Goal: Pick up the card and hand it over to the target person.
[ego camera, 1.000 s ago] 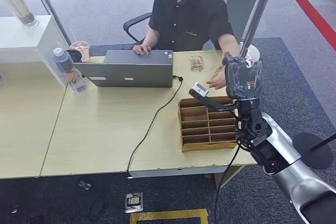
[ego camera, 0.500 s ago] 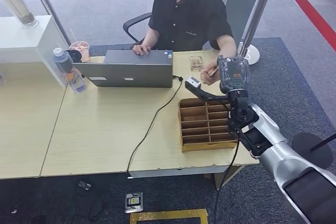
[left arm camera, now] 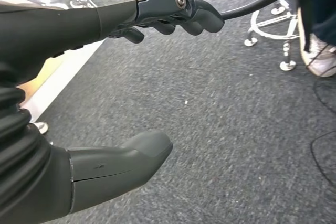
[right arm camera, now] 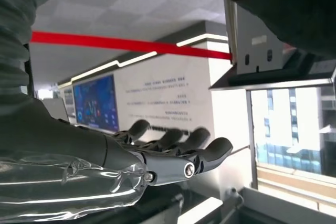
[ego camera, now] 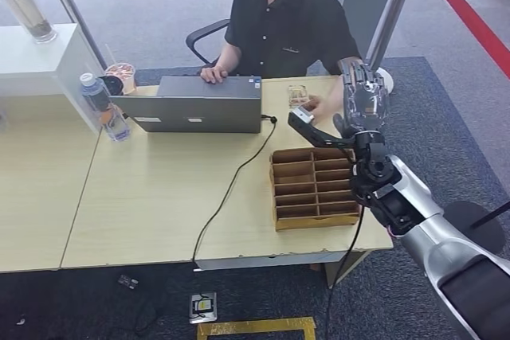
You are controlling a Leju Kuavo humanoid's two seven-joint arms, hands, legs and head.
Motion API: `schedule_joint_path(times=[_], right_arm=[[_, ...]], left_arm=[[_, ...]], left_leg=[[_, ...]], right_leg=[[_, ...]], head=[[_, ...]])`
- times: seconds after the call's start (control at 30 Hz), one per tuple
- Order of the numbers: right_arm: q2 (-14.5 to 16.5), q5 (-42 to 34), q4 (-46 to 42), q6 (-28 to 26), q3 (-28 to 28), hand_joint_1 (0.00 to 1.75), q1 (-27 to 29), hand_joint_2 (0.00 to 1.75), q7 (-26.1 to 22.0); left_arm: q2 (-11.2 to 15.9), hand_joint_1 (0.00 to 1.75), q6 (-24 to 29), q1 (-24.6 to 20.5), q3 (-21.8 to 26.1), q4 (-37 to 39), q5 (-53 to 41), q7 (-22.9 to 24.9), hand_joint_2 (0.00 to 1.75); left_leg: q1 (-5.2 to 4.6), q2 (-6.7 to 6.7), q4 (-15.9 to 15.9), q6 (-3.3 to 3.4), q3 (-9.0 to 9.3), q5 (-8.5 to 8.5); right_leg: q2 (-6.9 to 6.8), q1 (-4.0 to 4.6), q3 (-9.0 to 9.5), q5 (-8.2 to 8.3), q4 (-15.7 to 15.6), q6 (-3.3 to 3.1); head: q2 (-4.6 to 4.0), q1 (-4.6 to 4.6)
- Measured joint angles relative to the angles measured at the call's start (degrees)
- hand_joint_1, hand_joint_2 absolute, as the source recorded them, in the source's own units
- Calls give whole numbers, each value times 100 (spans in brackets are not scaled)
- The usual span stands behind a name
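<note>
the long wooden table (ego camera: pixel 151 197) has a person (ego camera: pixel 288 17) in a black shirt sitting behind it. a grey laptop (ego camera: pixel 195 105) stands in front of them. a brown box with slots (ego camera: pixel 312 189) sits near the table's right end. the right hand (ego camera: pixel 362 101) is raised above the table's far right corner, fingers (right arm camera: pixel 198 156) straight and apart, holding nothing. the left hand (left arm camera: pixel 118 77) hangs over grey carpet, fingers apart, holding nothing. the person's hand (ego camera: pixel 324 107) rests on the table beside the right hand. i cannot tell where the card is.
</note>
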Motion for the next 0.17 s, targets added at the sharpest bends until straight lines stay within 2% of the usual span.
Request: schedule_joint_path(times=[0.07, 0.17], right_arm=[[-226, -183, -585, 120, -234, 0, 479, 175, 123], [-307, -198, -947, 136, -425, 0, 881, 175, 194]], left_arm=[[18, 0, 0, -1, 9, 3, 0, 40, 175], [19, 0, 0, -6, 19, -32, -5, 9, 175]], left_leg=[[1, -18, -1, 0, 1, 1], [1, -27, 3, 1, 1, -1]], right_leg=[[-19, 1, 7, -3, -6, 1], [-28, 1, 8, -6, -6, 1]], head=[[0, 0], [0, 0]])
